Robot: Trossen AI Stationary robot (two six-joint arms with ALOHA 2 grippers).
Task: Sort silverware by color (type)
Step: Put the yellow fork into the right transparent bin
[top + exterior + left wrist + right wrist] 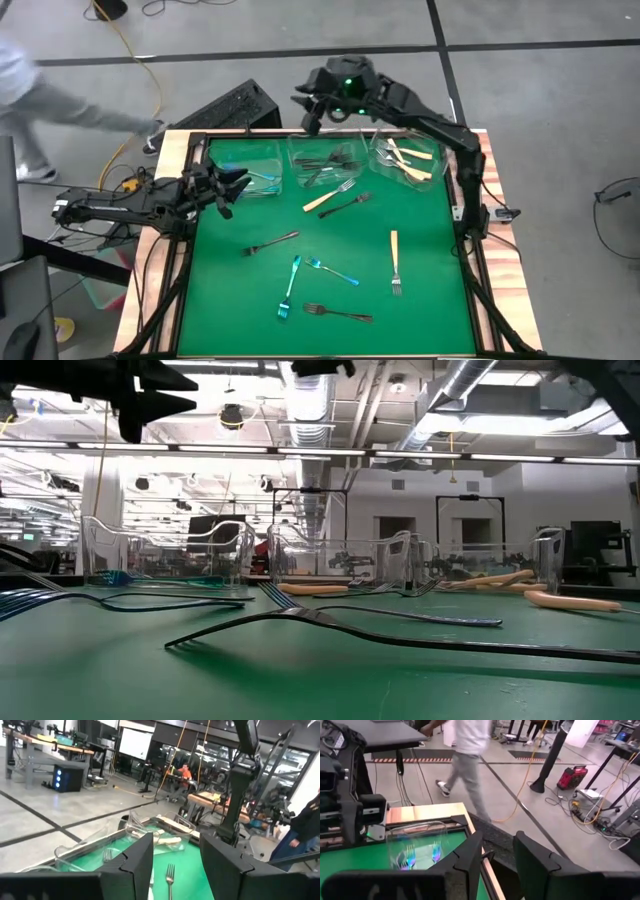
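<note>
A green mat lies in a wooden frame. Three clear tubs stand in a row along its far edge, one for each kind of fork. The left tub holds blue forks, the middle tub dark forks, and the right tub cream-handled forks, so the sorting looks well under way. Seven forks lie loose on the mat: a cream fork and a dark fork just in front of the middle tub, a dark fork left of centre, a cream fork to the right, two blue forks close together near the middle, and a dark fork nearest the front. The left gripper hovers beside the left tub with its jaws apart and nothing between them, likely having just let a blue fork go there. The right gripper hangs past the far edge, behind the middle tub, jaws part open and empty in its wrist view; it is on the move. The tubs crowd the far edge and the frame rails close in the sides, so room there is tight. The middle and near mat are open, and the loose forks lie mostly apart, leaving room to come down on each, though the two blue ones lie close.
</note>
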